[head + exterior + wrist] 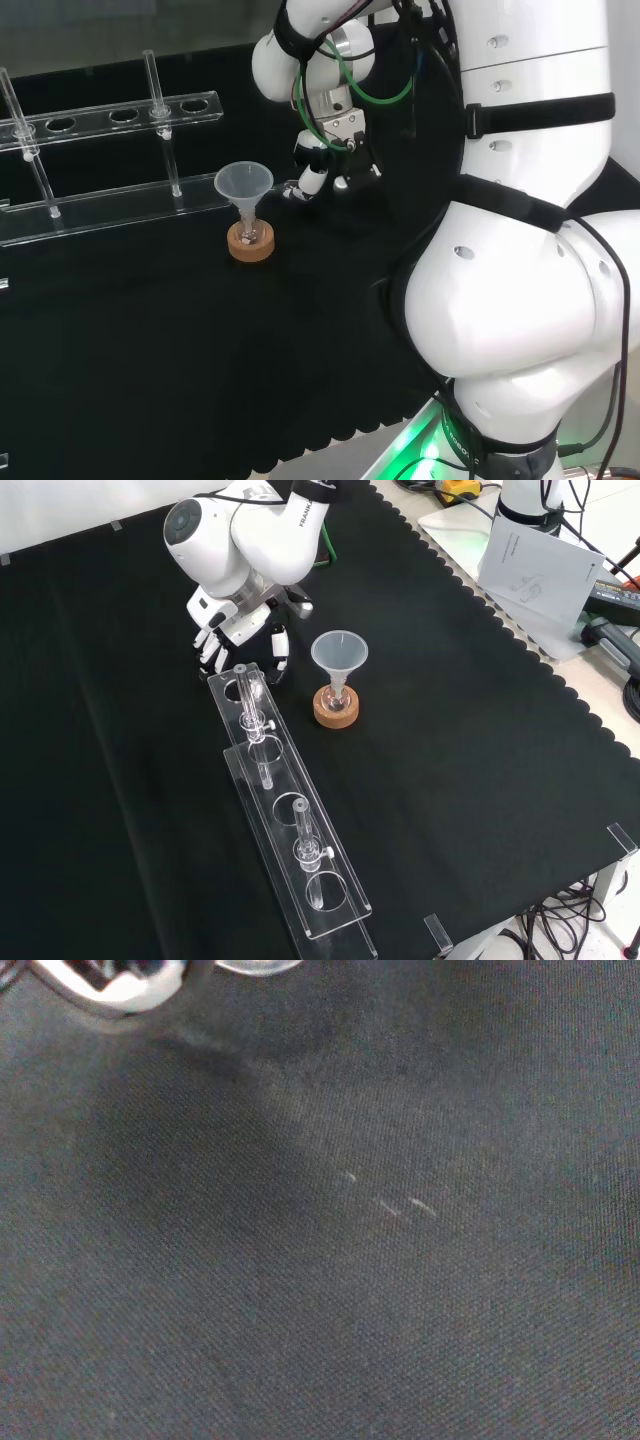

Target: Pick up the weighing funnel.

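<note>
One robot hand [238, 635] hangs low over the table [450, 780], upper left of the front view; it is grasping nothing. The weighing funnel [258, 965] seems just beside it. Next: secure it, then lift.

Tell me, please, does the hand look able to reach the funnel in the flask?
Probably yes: the hand is low beside the funnel, bare cloth lies between them, and the clear rack sits off to one side.

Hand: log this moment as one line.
hand: near cloth, at rack end | funnel: upright in flask on cork ring | hold: nothing
</note>
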Available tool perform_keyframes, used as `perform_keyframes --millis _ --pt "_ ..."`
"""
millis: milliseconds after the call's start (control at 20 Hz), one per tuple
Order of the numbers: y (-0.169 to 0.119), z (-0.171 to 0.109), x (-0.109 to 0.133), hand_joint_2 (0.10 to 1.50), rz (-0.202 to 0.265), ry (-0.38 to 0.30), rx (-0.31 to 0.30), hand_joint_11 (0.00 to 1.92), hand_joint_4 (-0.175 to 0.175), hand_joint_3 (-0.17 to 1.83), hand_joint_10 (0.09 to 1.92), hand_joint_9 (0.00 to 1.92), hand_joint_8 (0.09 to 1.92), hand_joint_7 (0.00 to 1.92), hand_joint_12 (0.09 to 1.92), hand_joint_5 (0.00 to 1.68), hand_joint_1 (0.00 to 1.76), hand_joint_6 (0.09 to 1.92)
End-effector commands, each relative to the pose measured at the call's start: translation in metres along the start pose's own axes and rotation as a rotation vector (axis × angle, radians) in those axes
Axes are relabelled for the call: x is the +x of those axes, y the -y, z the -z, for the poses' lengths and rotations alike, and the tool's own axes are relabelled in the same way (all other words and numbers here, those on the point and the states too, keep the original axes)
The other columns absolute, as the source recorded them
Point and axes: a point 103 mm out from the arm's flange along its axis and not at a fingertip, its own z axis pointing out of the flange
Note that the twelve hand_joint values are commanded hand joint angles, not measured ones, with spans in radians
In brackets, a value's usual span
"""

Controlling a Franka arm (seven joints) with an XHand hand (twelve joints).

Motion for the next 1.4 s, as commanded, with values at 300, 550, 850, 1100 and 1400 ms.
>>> perform_keyframes --millis 300,550,850,1100,1400 --pt "-0.003 -0.001 0.009 0.63 0.027 -0.006 0.002 0.27 -0.028 0.47 0.67 0.52 0.75 0.25 1.38 0.67 0.82 0.88" --pt "-0.003 0.000 0.011 0.63 0.026 0.001 0.005 0.27 -0.027 0.48 0.67 0.52 0.75 0.25 1.37 0.67 0.82 0.89" --pt "-0.005 0.000 0.015 0.63 0.023 0.007 0.011 0.27 -0.026 0.48 0.66 0.53 0.75 0.26 1.37 0.68 0.82 0.90" --pt "-0.007 0.000 0.015 0.63 0.020 0.004 0.017 0.27 -0.023 0.49 0.66 0.53 0.75 0.26 1.37 0.70 0.82 0.90" --pt "-0.010 -0.005 0.015 0.64 0.013 -0.001 0.024 0.28 -0.019 0.49 0.66 0.54 0.75 0.27 1.37 0.73 0.81 0.91"
